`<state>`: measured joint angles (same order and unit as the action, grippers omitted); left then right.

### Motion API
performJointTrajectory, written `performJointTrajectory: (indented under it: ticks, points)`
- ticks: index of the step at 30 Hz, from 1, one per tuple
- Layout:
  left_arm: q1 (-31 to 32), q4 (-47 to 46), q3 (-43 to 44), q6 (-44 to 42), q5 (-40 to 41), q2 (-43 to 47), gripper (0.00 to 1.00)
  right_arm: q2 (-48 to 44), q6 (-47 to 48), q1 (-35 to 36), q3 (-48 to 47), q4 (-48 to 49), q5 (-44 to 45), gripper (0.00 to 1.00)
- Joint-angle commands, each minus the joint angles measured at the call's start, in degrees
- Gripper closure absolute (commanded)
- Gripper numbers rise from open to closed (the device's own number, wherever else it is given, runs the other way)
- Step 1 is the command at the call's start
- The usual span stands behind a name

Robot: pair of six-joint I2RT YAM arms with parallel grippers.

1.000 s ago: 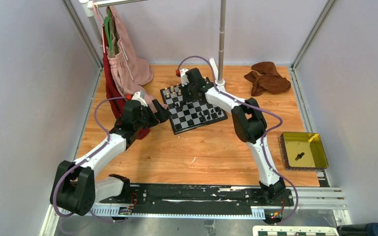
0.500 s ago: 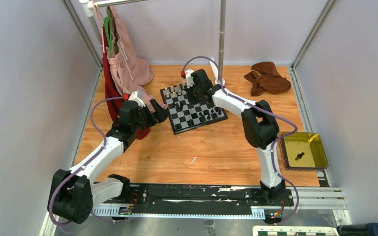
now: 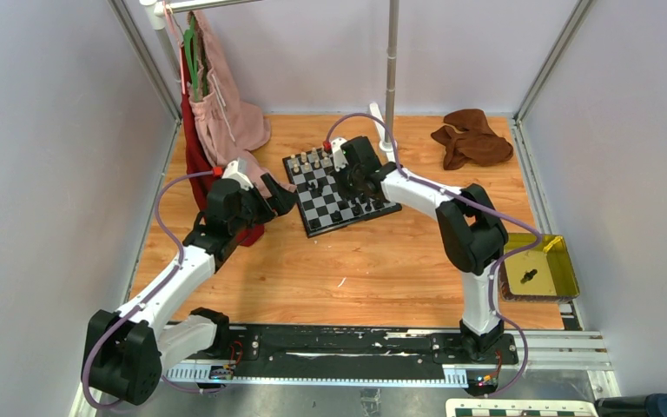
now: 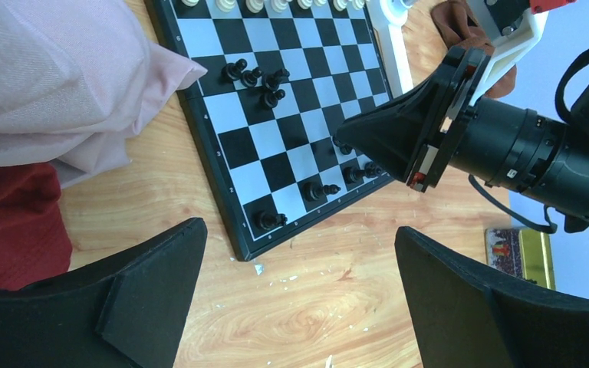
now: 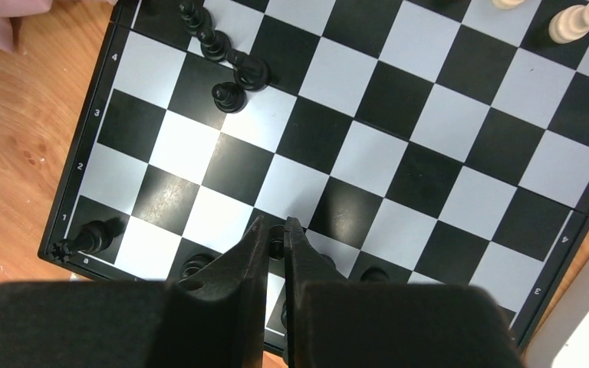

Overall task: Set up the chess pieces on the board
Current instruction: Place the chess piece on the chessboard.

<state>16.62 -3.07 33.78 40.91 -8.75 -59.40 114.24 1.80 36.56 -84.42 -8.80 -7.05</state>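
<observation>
Left gripper [image 4: 299,230]: your jaws are spread wide and hold nothing. It hovers over the bare wood just off the board's near-left corner.
Pink cloth [image 4: 54,69]: hangs at the left. Its lower corner lies on the board's left border, with a red cloth [image 4: 11,222] beneath it.
Board [image 5: 353,157]: flat on the wooden table, far middle, turned at an angle to the table edges.
Black pieces [image 4: 264,80]: a loose cluster stands near the board's left side. More stand along the near edge, one of them on the corner square.
Cream pieces [image 3: 308,160]: lined up along the far edge.
Right gripper [image 5: 274,224]: your fingers are nearly together, pinching a black piece [image 5: 276,244] over the near rows.
Brown cloth [image 3: 472,137]: bunched at the far right, well away from the board.
Yellow tray [image 3: 525,236]: at the right edge, with one small dark thing inside; you cannot tell what it is.
</observation>
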Motion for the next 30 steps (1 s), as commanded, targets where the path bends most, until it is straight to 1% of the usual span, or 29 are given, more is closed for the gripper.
performJointTrajectory:
  ticks: [1, 30]
  points:
    - [-0.5, 0.6, 0.1, 0.6, 0.3, 1.1, 0.00, -2.6, 0.1, 1.3, 2.1, 0.4, 1.0, 1.00]
    - [-0.4, 0.6, 0.2, 1.2, 1.1, 1.2, 0.00, -1.4, -0.3, 1.5, 3.4, 1.3, -0.5, 1.00]
